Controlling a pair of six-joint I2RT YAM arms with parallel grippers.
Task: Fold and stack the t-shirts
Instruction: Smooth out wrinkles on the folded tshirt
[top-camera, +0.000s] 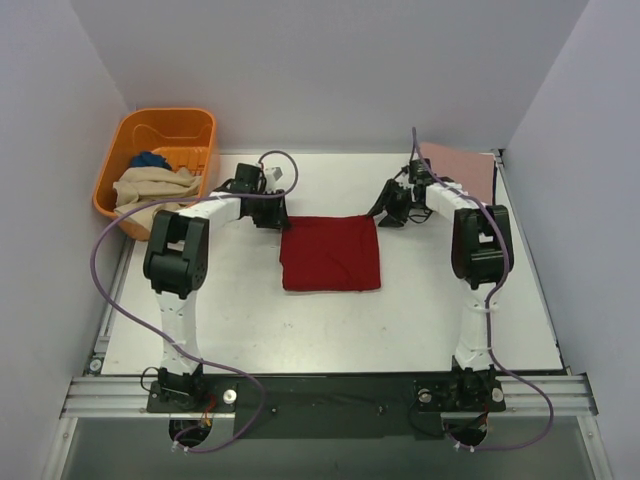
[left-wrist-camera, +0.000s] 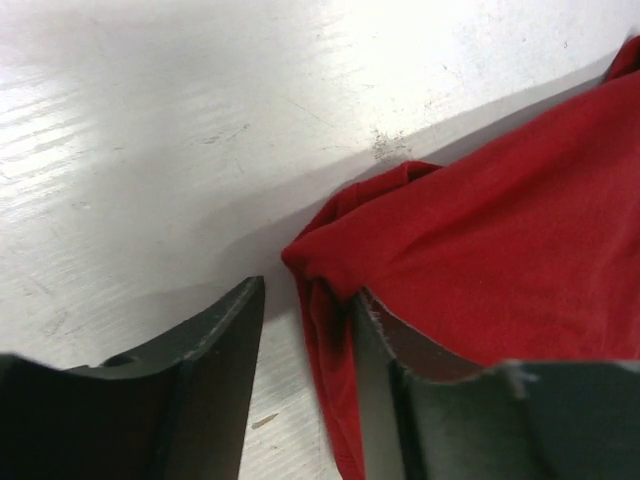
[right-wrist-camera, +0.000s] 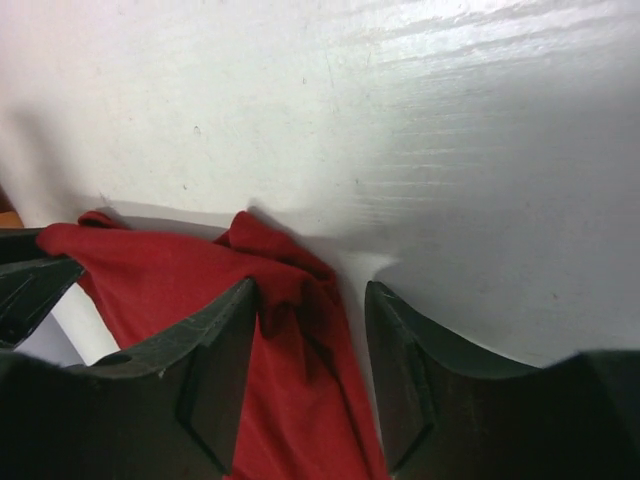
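Observation:
The dark red t-shirt (top-camera: 330, 253) lies folded into a flat rectangle in the middle of the table. My left gripper (top-camera: 270, 213) is at its far left corner and my right gripper (top-camera: 386, 213) is at its far right corner. In the left wrist view the left gripper (left-wrist-camera: 305, 320) is open, with the bunched corner of the red shirt (left-wrist-camera: 480, 240) between the jaws, against the right finger. In the right wrist view the right gripper (right-wrist-camera: 310, 300) is open around the other bunched corner (right-wrist-camera: 280, 270). A dusty pink shirt (top-camera: 458, 165) lies at the back right. A navy shirt is in view.
An orange plastic basket (top-camera: 200, 123) stands at the back left, off the table's corner, with a beige shirt (top-camera: 155, 186) and a navy one (top-camera: 150, 158) inside. Grey walls close in the table on three sides.

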